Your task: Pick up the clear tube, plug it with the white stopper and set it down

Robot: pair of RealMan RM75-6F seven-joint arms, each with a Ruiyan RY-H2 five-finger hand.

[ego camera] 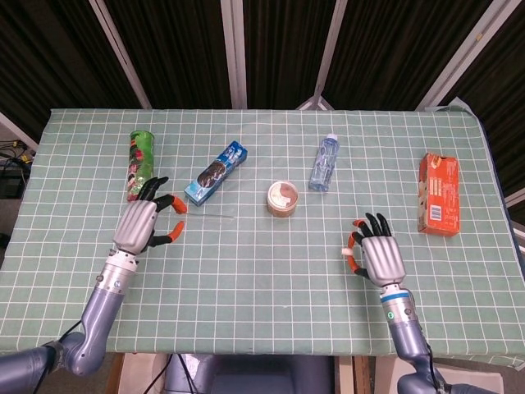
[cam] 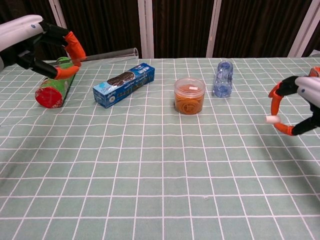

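- Currently, your left hand [ego camera: 141,223] sits at the left of the head view and pinches the clear tube [cam: 107,54] between its orange-tipped fingers [cam: 75,46].
- Note that the tube is lifted off the table [ego camera: 262,271]: in the chest view it runs from the hand toward the upper centre, its open end above the blue box [cam: 124,84].
- Your right hand [ego camera: 380,256] sits at the lower right of the head view, and it holds the white stopper [cam: 272,119] at its orange fingertips, raised clear of the cloth.
- Tube and stopper are well apart, at opposite sides of the frame.
- Between them lie the blue box, the orange jar [cam: 189,95] and the water bottle [ego camera: 324,162]; the green can lies behind your left hand, and the orange carton [ego camera: 439,194] lies at the right edge.
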